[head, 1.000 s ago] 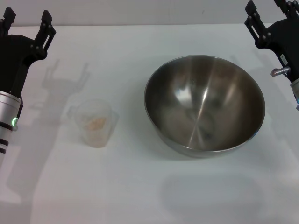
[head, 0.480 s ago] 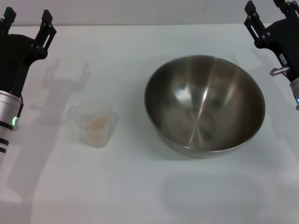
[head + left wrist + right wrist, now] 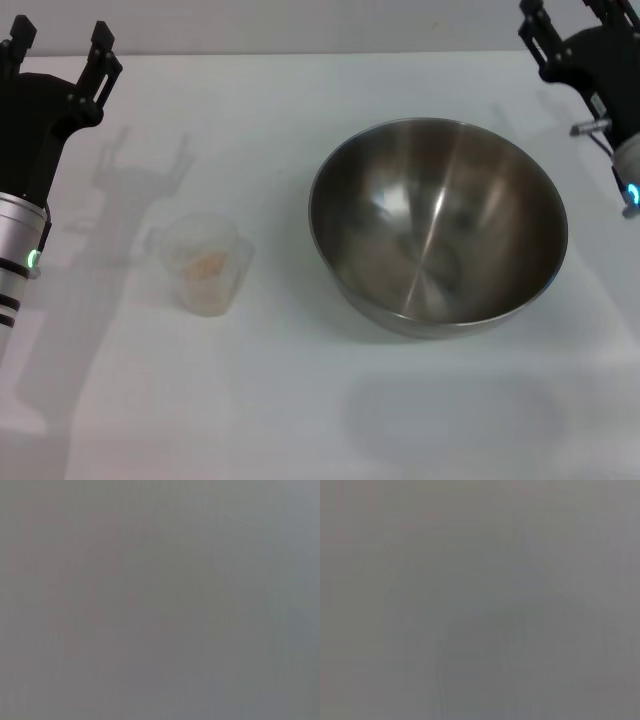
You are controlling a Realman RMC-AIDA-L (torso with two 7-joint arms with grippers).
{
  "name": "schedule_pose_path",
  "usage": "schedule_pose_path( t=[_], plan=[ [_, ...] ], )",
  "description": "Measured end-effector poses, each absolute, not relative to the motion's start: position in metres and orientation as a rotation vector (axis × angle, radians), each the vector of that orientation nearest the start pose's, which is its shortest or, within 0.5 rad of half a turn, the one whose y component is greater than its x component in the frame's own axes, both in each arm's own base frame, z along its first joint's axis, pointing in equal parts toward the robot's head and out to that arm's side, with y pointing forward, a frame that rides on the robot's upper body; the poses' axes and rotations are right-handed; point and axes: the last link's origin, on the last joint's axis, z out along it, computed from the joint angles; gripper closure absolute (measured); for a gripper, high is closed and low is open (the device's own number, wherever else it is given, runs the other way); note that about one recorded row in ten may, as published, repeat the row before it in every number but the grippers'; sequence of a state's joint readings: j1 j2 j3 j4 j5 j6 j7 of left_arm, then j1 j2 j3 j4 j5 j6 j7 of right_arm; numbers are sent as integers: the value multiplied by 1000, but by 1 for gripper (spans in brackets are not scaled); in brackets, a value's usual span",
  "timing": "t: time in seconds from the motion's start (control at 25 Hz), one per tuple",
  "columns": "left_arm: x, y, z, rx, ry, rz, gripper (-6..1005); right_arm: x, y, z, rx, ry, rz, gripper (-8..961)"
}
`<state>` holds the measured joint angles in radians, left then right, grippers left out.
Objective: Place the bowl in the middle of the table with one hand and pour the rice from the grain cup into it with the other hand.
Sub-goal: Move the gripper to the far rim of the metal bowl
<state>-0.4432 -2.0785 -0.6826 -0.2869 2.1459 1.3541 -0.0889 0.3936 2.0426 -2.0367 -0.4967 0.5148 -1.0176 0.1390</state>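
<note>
The large steel bowl [image 3: 438,225] stands upright on the white table [image 3: 300,400], right of centre. The small clear grain cup [image 3: 203,263] stands to its left with a little pale rice [image 3: 205,264] at its bottom. My left gripper [image 3: 60,40] is open and empty at the far left, raised behind the cup. My right gripper [image 3: 562,15] is open and empty at the top right, beyond the bowl's far right rim. Both wrist views show only plain grey.
The table's far edge [image 3: 300,52] runs along the top of the head view. Shadows of the arms fall on the tabletop beside the cup and in front of the bowl.
My right gripper has moved slightly away from the bowl. The left arm, bowl and cup have not moved.
</note>
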Motion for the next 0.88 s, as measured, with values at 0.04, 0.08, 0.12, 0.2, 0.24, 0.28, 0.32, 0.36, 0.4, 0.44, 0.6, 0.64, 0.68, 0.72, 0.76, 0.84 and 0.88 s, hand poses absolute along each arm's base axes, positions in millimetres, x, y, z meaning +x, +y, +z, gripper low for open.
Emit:
schedule_pose_path(
  t=[0.04, 0.08, 0.12, 0.2, 0.24, 0.28, 0.32, 0.36, 0.4, 0.44, 0.6, 0.64, 0.68, 0.72, 0.76, 0.84, 0.88],
  plan=[
    [-274, 330, -17, -1565, -385, -944, 170, 266, 362, -11, -1662, 455, 870, 295],
    [-274, 330, -17, -1565, -385, -944, 170, 263, 365, -9, -1675, 479, 865, 296],
    [-275, 330, -17, -1564, -386, -943, 170, 261, 367, -8, -1691, 506, 854, 296],
    [-276, 330, -17, -1564, -387, -940, 171, 246, 373, -3, -1743, 555, 841, 297],
    [-276, 330, -17, -1564, -387, -940, 171, 246, 373, -3, -1743, 555, 841, 297],
    [-276, 329, -17, -1564, -387, -939, 171, 240, 374, -2, -1761, 571, 828, 298],
    [-276, 329, -17, -1564, -387, -939, 171, 235, 375, 0, -1774, 584, 811, 298],
    [-277, 329, -16, -1564, -387, -936, 171, 230, 376, 2, -1788, 602, 786, 298],
    [-278, 329, -16, -1564, -388, -931, 171, 219, 378, 6, -1807, 646, 719, 299],
    [-278, 329, -16, -1564, -388, -931, 172, 219, 378, 6, -1807, 646, 719, 299],
    [-278, 328, -16, -1562, -385, -933, 172, 188, 377, 19, -1842, 757, 547, 301],
    [-278, 328, -16, -1562, -385, -933, 172, 188, 377, 19, -1842, 757, 547, 301],
    [-278, 328, -15, -1561, -385, -934, 173, 181, 376, 22, -1853, 775, 507, 302],
    [-278, 328, -15, -1561, -384, -934, 173, 173, 375, 26, -1867, 788, 471, 302],
    [-278, 328, -15, -1560, -384, -935, 173, 167, 373, 29, -1881, 800, 437, 302],
    [-279, 328, -15, -1560, -382, -933, 173, 154, 367, 35, -1934, 811, 354, 303],
    [-279, 328, -14, -1560, -382, -932, 173, 147, 364, 38, -1960, 817, 328, 304]
  ],
)
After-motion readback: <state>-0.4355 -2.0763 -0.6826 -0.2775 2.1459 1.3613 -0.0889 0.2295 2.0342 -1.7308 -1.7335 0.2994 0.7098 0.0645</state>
